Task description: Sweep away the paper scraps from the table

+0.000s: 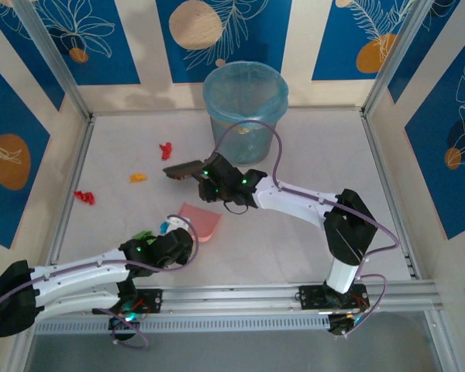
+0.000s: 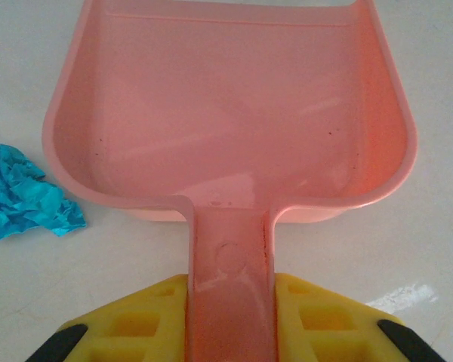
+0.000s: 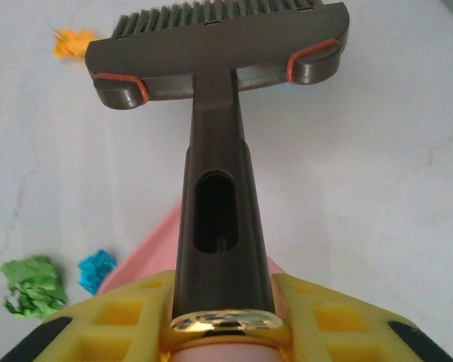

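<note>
Your left gripper (image 2: 230,324) clamps the dustpan (image 2: 226,113) handle; a blue scrap (image 2: 23,196) lies ahead-left, beside the dustpan. Your right gripper (image 3: 223,320) clamps the brush (image 3: 215,45); an orange scrap (image 3: 74,43) sits ahead-left on the table (image 3: 377,188).

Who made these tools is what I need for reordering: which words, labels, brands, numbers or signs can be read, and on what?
No text reads clearly anywhere.
The gold band on the brush handle: dark marks, too blurred to read.
The round moulded mark on the dustpan handle: no letters legible.
</note>
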